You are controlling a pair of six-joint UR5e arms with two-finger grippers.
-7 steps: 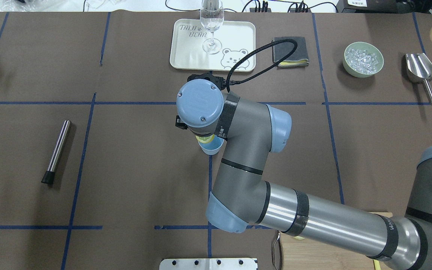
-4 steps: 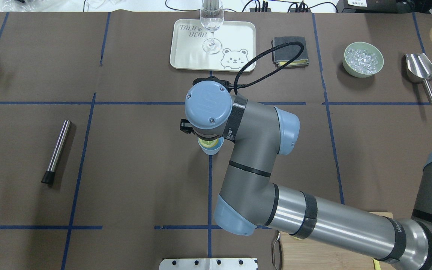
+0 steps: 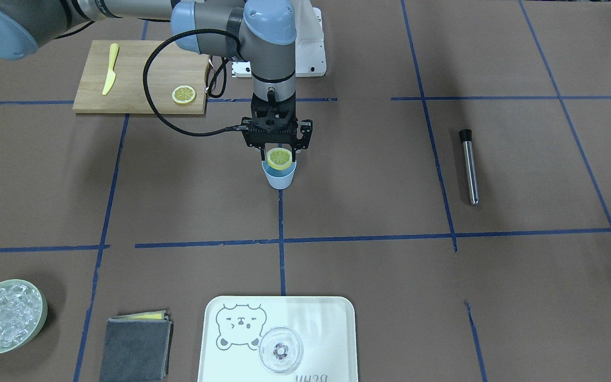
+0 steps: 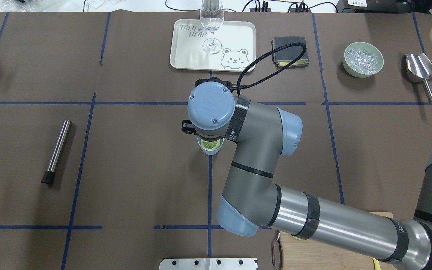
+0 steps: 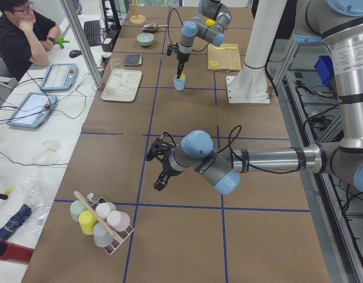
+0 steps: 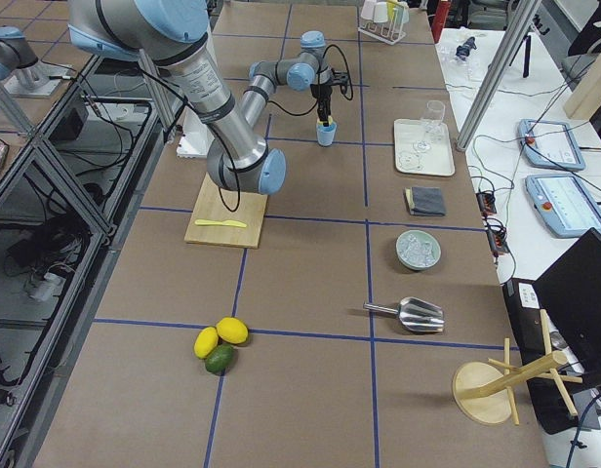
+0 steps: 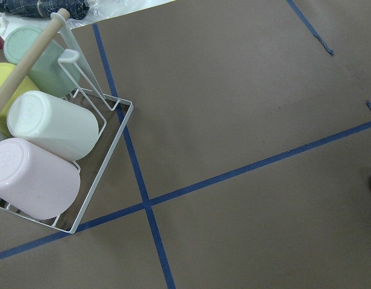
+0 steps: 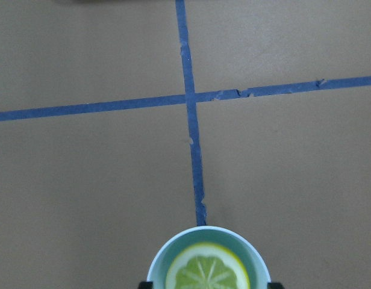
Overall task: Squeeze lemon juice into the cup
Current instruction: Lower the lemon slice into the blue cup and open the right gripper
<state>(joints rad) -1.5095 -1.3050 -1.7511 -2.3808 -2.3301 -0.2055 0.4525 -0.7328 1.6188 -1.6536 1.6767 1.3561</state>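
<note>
Right gripper (image 3: 279, 155): jaws opened, the lemon (image 3: 279, 158) let go between the fingers. The slice is roughly flat, face up. It is directly over the mouth of the cup (image 3: 279, 179); I cannot tell whether it touches the rim. The cup stands upright on a blue tape line.

Overhead view: the wrist hides the gripper. Only the slice and the cup's near rim show, at 6 o'clock of the blue wrist cap.
Right wrist view: the slice is framed inside the cup's rim, with a tape crossing at 12 o'clock of the cup.

Front-facing view: a cutting board (image 3: 141, 58) at 10 o'clock of the cup carries a yellow knife (image 3: 110, 69) and a second slice (image 3: 184, 95).

Left gripper (image 5: 161, 164): seen only in the exterior left view, well apart from the cup; it is open. Left wrist view: a wire rack (image 7: 105, 165) of upturned cups at 9 o'clock.

Writing: the tray (image 4: 193, 56), at 12 o'clock of the cup in the overhead view, appears to read "TAIJI BEAR" beside a bear drawing. A wine glass (image 4: 211, 22) stands on it. The print on the wrist strap is too small to read.
</note>
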